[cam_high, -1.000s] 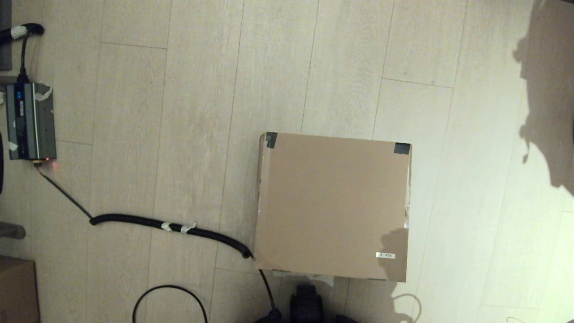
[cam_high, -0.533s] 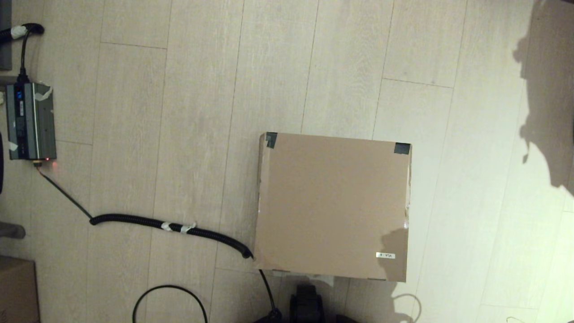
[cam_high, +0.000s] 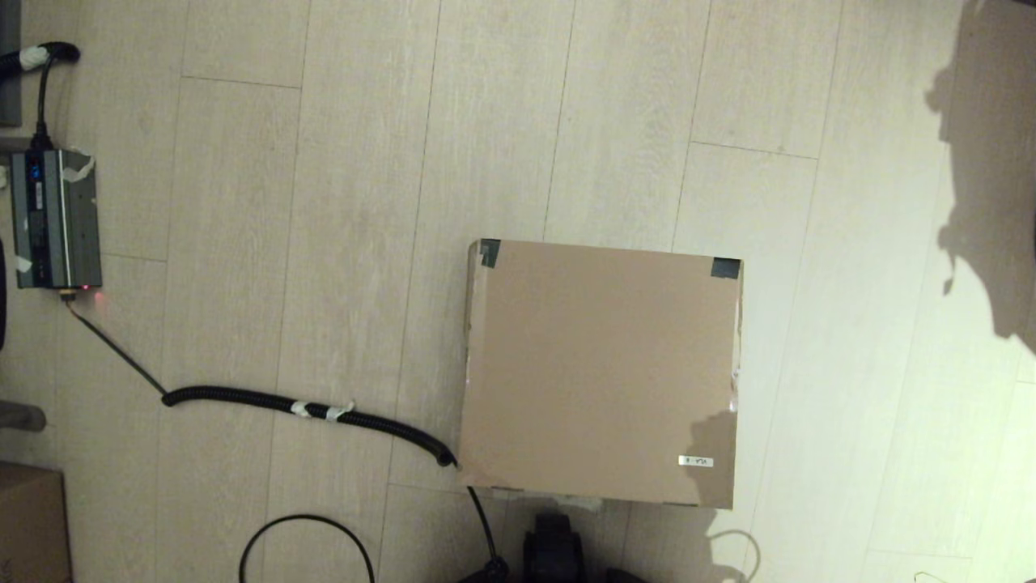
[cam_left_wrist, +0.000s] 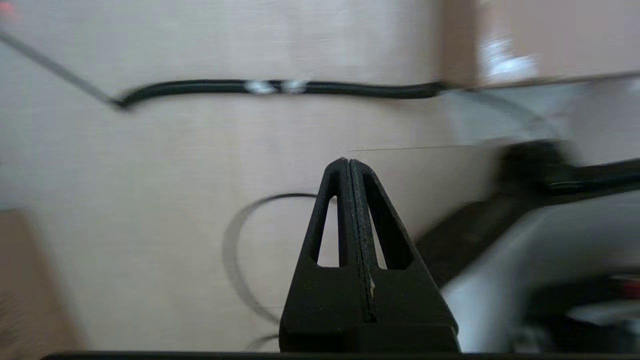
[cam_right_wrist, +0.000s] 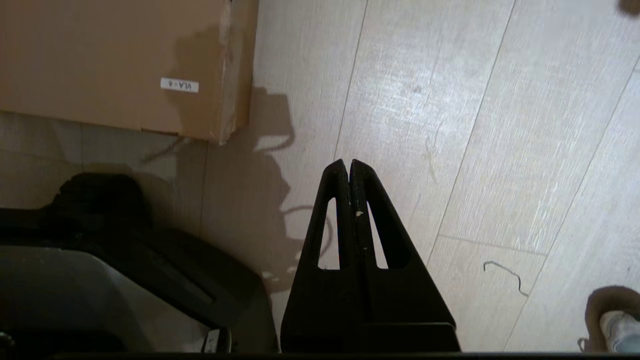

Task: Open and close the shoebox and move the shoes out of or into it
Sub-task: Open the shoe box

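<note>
The shoebox (cam_high: 599, 372), a large brown cardboard box with dark tape on its two far lid corners and a small white label, sits on the floor in front of me with its lid down. Its near right corner shows in the right wrist view as the shoebox (cam_right_wrist: 115, 60). The shoes are out of the head view. Neither arm appears in the head view. My left gripper (cam_left_wrist: 348, 161) is shut and empty above bare floor, off the box's near left side. My right gripper (cam_right_wrist: 348, 162) is shut and empty above the floor, off the box's near right corner.
A black corrugated cable (cam_high: 307, 409) runs across the floor from a grey power unit (cam_high: 55, 219) to the box's near left corner. A thin cable loop (cam_high: 307, 542) lies close to my base (cam_high: 554, 551). A smaller carton corner (cam_high: 28, 522) sits at the near left.
</note>
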